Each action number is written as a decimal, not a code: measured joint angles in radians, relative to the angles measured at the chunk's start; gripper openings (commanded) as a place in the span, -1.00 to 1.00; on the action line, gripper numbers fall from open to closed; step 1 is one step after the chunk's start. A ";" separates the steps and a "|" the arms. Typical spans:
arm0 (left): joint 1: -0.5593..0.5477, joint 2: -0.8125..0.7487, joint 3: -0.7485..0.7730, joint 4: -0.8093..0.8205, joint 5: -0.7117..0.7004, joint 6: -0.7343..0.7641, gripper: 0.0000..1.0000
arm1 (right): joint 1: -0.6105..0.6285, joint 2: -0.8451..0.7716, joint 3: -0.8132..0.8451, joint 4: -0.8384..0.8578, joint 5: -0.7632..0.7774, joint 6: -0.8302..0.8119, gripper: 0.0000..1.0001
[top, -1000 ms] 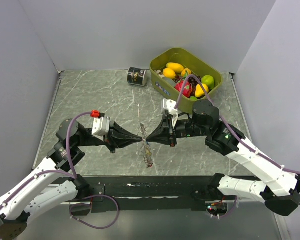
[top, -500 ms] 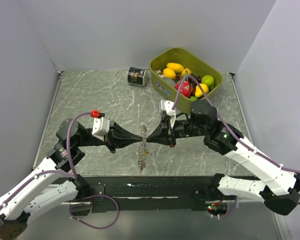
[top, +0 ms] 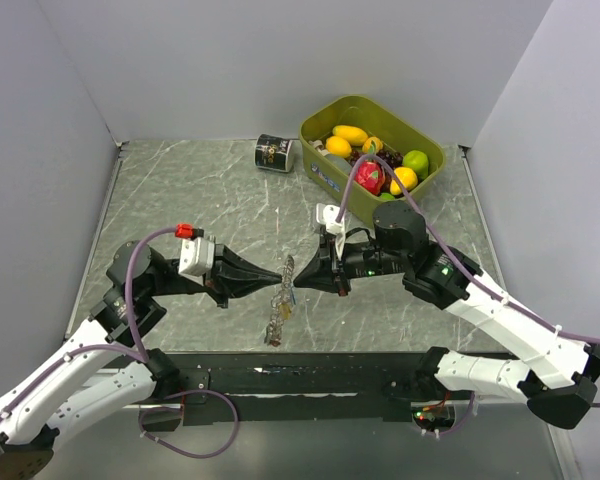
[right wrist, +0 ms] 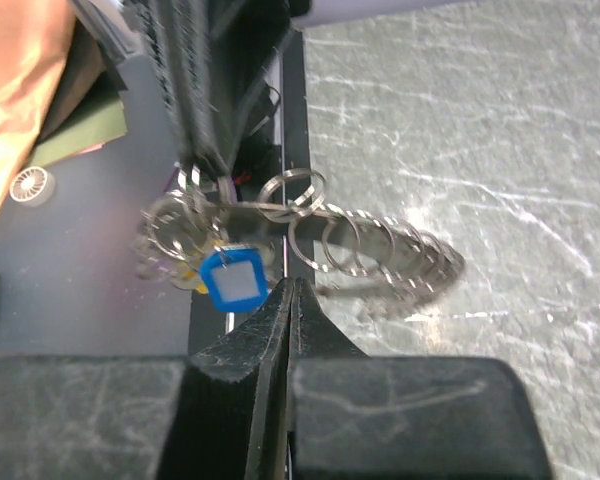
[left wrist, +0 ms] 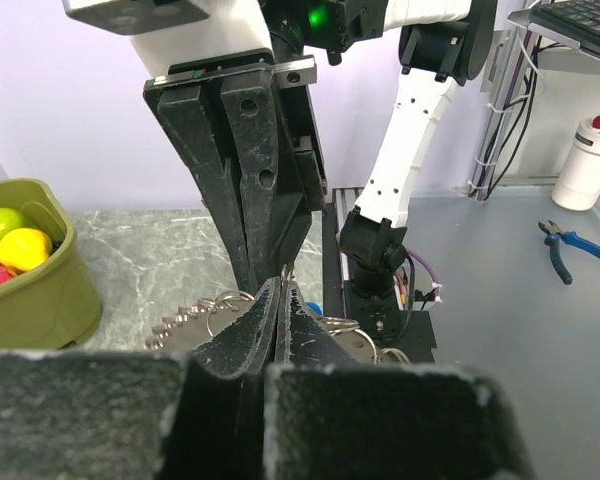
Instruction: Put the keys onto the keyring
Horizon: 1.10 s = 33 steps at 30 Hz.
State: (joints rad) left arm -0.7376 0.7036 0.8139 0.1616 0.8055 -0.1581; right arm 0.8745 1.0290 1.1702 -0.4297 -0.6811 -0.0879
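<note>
- Keyring point(top: 282, 295) hangs mid-workspace over table point(top: 200, 190), betw. both arms' tips.
- Left gripper point(top: 277, 284) is pinched tight on it. Right gripper point(top: 298, 282) is closed too, tip at the coil; we can't tell if it grips.
- We judge it light, slick and swingy: pinch the coil's edge, not the blue tag point(right wrist: 234, 281).

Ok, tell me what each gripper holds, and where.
The left gripper pinches the keyring near one end of its coil. The right gripper is shut, tips against the coil; a hold cannot be told.
</note>
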 measured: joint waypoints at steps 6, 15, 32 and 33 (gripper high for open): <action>0.000 -0.008 0.000 -0.010 -0.002 0.007 -0.98 | 0.000 -0.006 -0.019 -0.007 0.045 -0.011 -0.47; -0.001 -0.019 0.000 -0.016 -0.017 0.013 -0.98 | 0.000 -0.066 -0.073 0.012 0.118 -0.001 0.45; -0.002 0.007 -0.064 -0.073 -0.218 0.041 -0.98 | 0.000 -0.113 -0.140 0.087 0.203 0.046 0.99; -0.002 0.034 -0.067 -0.072 -0.237 0.041 -0.98 | 0.000 -0.119 -0.146 0.088 0.205 0.047 0.99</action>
State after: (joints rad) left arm -0.7395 0.7380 0.7471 0.0898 0.5686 -0.1173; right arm 0.8745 0.9096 1.0245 -0.3416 -0.4759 -0.0414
